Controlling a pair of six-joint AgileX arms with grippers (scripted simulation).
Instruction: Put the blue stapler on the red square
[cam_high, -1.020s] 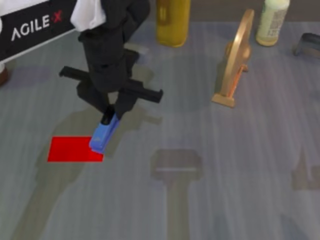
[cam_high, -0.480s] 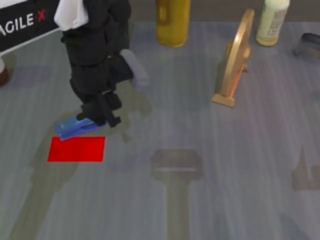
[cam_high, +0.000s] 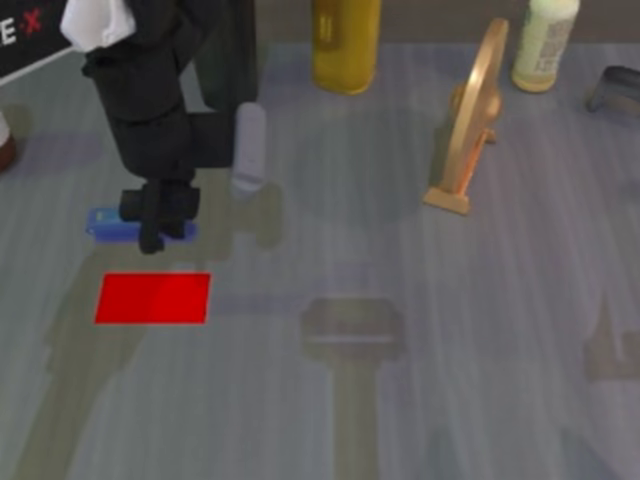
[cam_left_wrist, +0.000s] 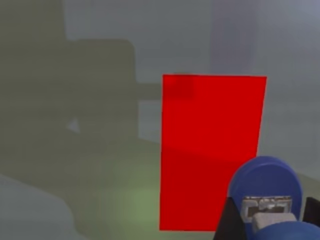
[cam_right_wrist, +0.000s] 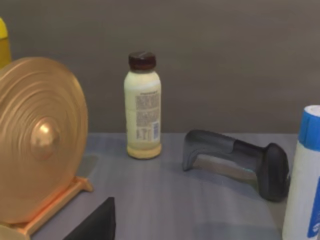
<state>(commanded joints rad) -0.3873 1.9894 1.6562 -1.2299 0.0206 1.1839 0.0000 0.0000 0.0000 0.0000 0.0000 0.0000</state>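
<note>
Upper left of the top view: the left gripper (cam_high: 157, 215) has its fingers clamped across the blue stapler (cam_high: 108, 222), carried lengthwise just above the red square (cam_high: 152, 298), apart from it. The grey streaked table (cam_high: 420, 400) carries soft shadows. Along the far edge stand a yellow bottle (cam_high: 345, 45), a gold disc on a stand (cam_high: 470, 120), a cream bottle (cam_right_wrist: 143, 112) and a dark scanner (cam_right_wrist: 235, 162). The right gripper isn't visible in the top view.

Blue stapler (cam_high: 104, 222) mostly hidden under left claw (cam_high: 152, 240).
</note>
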